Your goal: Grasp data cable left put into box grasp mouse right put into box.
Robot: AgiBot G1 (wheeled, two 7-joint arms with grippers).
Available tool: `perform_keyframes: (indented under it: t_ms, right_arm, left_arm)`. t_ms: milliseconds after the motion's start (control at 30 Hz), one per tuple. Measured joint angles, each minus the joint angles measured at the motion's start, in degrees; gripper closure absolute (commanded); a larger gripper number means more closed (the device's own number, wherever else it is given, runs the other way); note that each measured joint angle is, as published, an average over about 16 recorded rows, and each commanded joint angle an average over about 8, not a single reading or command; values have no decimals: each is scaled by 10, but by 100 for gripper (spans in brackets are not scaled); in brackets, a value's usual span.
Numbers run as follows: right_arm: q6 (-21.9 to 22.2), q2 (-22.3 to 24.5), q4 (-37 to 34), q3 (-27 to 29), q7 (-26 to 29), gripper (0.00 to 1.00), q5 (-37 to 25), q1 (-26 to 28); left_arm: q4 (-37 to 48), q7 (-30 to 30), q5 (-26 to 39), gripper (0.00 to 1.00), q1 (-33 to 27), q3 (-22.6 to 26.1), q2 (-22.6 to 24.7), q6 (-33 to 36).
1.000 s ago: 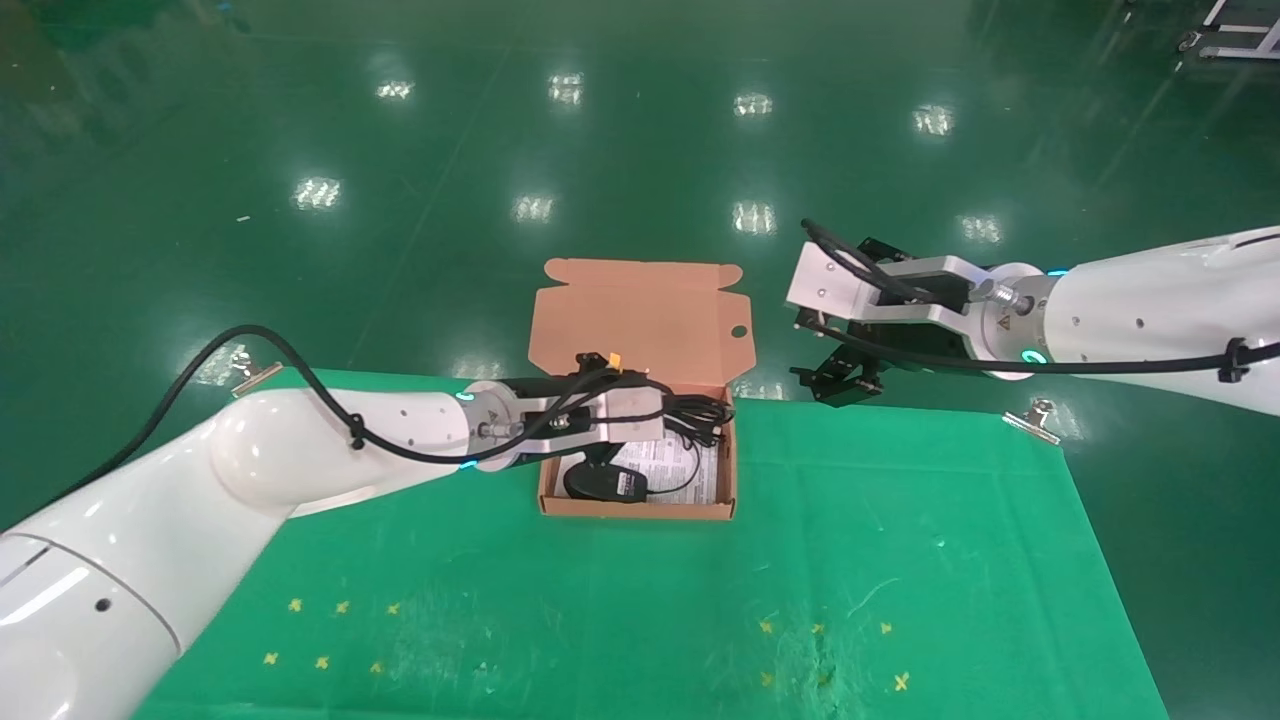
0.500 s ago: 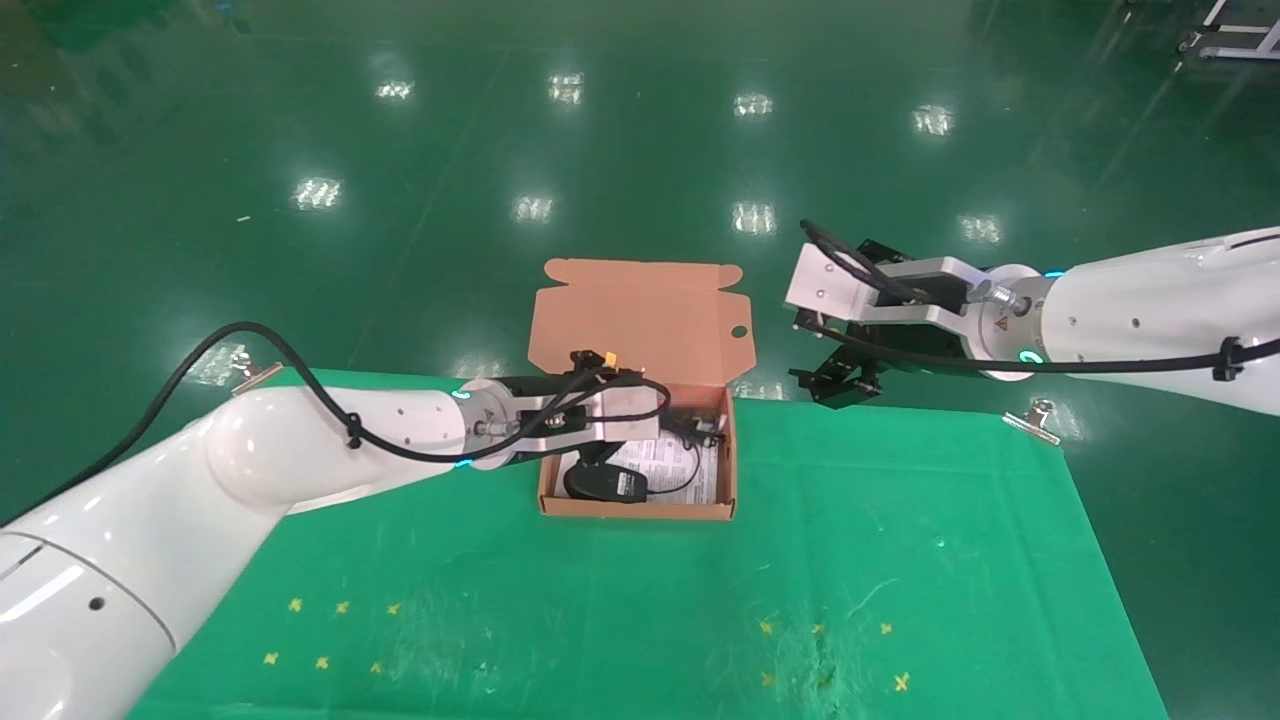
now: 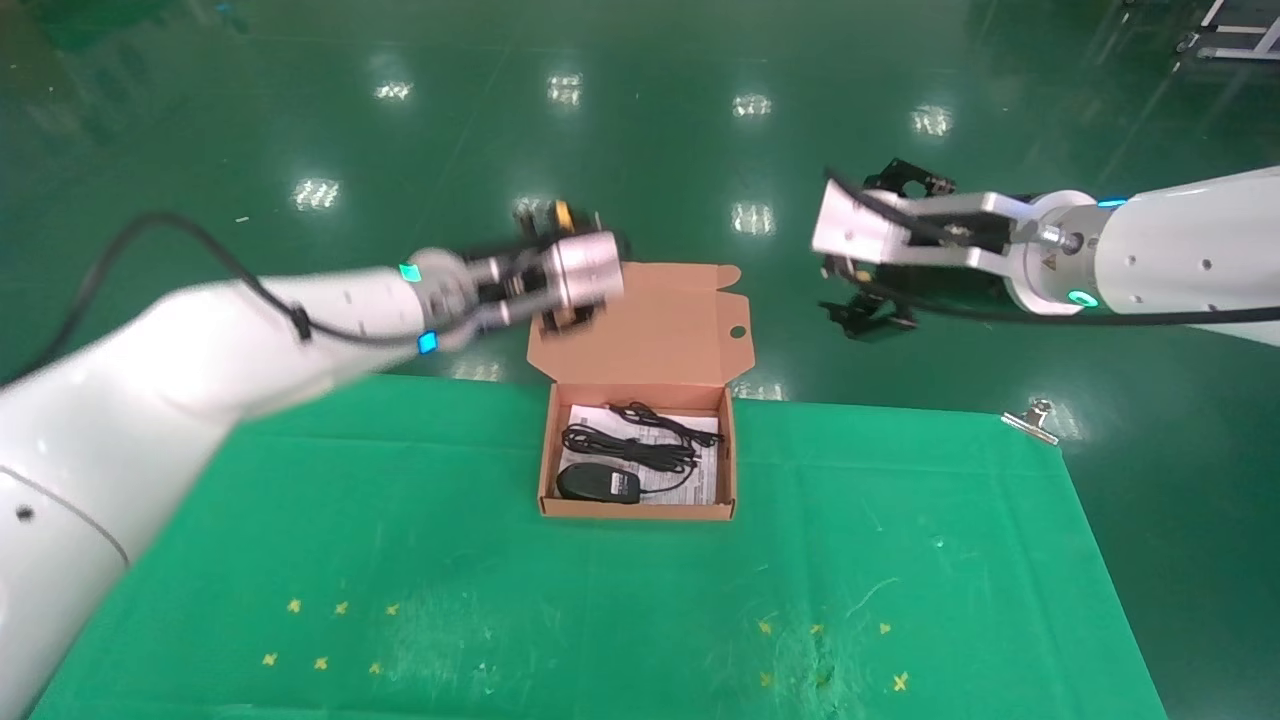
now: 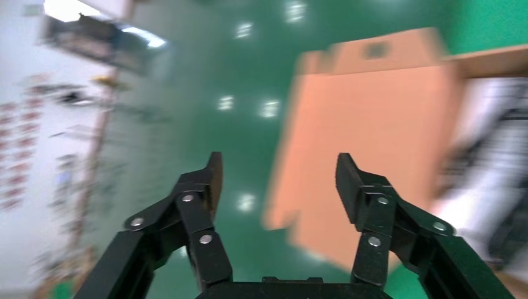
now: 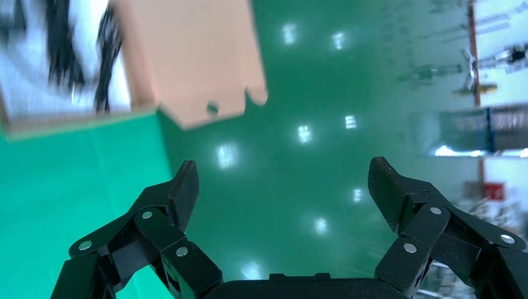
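The salmon-orange box [image 3: 640, 509] lies open at the table's far middle, its flap lid [image 3: 640, 325] standing up behind it. The black mouse [image 3: 598, 483] lies at the box's front left. The looped black data cable [image 3: 630, 442] lies behind the mouse on a white leaflet. My left gripper [image 3: 572, 316] is open and empty, raised above the lid's left corner. In the left wrist view the gripper [image 4: 277, 180] has its jaws wide apart before the lid [image 4: 373, 124]. My right gripper [image 3: 868, 312] is open and empty, raised beyond the table's far edge, right of the box. In the right wrist view the gripper [image 5: 283, 187] is over the floor.
The green cloth table [image 3: 600, 600] has small yellow marks [image 3: 340, 607] at front left and front right. A metal clip [image 3: 1030, 418] holds the cloth at the far right corner. Shiny green floor lies beyond the far edge.
My left gripper has let go of the data cable in the box and risen up and back to the lid's left corner. My right arm has lifted a little.
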Motion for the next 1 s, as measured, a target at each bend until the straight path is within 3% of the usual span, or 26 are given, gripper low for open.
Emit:
perform_keyframes:
  t_ms: [367, 1000]
  right_arm:
    - [-60, 16, 32, 20, -29, 0, 25, -7]
    - [-157, 66, 32, 167, -103, 0, 263, -141]
  left_arm:
    - [-22, -17, -43, 0, 5, -29, -30, 16]
    - [-152, -96, -202, 0, 104, -141, -162, 208]
